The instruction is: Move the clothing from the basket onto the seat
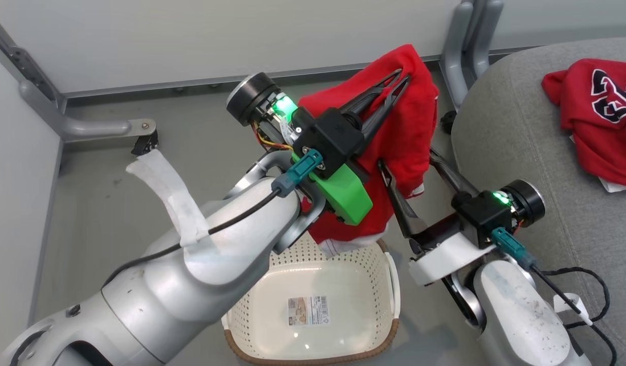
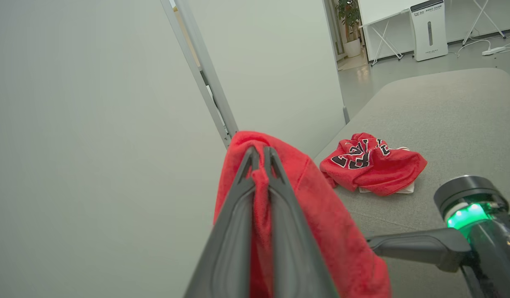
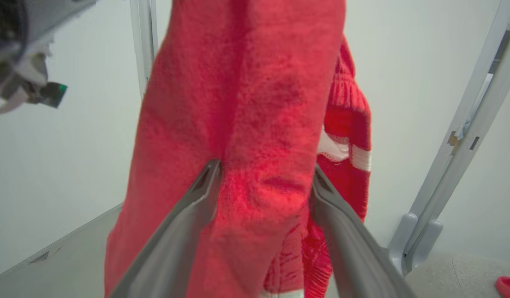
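Observation:
My left gripper (image 1: 402, 76) (image 2: 261, 151) is shut on a fold of the red striped clothing (image 1: 404, 132) (image 2: 321, 207) and holds it up above the white basket (image 1: 389, 284), which has nothing in it but a label. The cloth hangs down, its white-striped hem (image 3: 342, 151) showing in the right wrist view. My right gripper (image 1: 407, 160) (image 3: 265, 167) stands open, one finger on each side of the hanging cloth (image 3: 246, 82). The red jersey with black lettering (image 1: 602, 117) (image 2: 371, 163) lies crumpled on the grey seat (image 1: 521, 127) (image 2: 445, 116) to the right.
Grey metal frame legs (image 1: 465, 46) stand between the held cloth and the seat. Another frame foot (image 1: 104, 127) lies on the floor at the left, beside a pale partition. A black cable (image 1: 582, 284) trails over the seat's near edge.

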Tool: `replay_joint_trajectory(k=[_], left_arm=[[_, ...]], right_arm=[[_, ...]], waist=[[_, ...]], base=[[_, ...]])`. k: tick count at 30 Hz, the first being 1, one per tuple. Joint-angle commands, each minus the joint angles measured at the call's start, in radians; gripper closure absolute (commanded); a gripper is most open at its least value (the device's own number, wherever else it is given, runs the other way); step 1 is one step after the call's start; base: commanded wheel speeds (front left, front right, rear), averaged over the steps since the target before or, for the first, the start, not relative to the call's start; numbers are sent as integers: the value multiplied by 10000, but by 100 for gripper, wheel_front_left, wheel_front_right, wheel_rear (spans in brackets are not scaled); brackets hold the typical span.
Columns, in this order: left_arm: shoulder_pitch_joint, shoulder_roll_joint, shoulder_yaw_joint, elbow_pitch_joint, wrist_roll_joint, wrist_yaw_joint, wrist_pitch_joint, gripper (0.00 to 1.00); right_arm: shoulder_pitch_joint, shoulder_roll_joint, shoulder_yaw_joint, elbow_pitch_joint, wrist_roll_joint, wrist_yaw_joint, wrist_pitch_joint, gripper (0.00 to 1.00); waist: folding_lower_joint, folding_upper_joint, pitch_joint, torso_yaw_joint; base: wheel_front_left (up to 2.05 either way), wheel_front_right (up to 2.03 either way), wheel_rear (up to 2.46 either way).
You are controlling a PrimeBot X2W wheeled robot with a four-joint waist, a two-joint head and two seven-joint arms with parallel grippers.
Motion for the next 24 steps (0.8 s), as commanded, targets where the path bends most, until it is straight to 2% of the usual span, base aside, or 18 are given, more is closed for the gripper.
replay_joint_trajectory(k=[1,8,9,10,22,23,24], left_arm=[[21,-48,-2,-68,34,17,-54,100],[101,-20,-61,-247,-11,47,-124,100],[114,-4,-66,-255,-15,48,-126,100],[134,5,-71,-267,-29,50,-141,100],[342,24,-139,-164,-211,30,-238,100],[369,28,-125,-147,-195,59,-262,69],[390,45,-148,-119,-145,79,-277,4]], right_arm=[[-155,-36,-6,268,-9,-14,-30,0],[-366,-36,176,773,629,-14,-30,0],[-370,-36,251,836,748,-13,-30,52],[-391,-36,318,892,933,-14,-30,100],[-334,-36,423,760,1267,-13,-30,100],[-285,-36,396,746,1274,-13,-30,100],[-246,-37,377,728,1273,-14,-30,100]], waist=[[1,98,87,103],[1,98,280,221],[1,98,308,228],[1,98,334,235],[1,98,341,269],[1,98,325,260],[1,98,309,252]], base=[[0,0,0],[0,0,0],[0,0,0],[0,0,0],[0,0,0],[0,0,0],[0,0,0]])
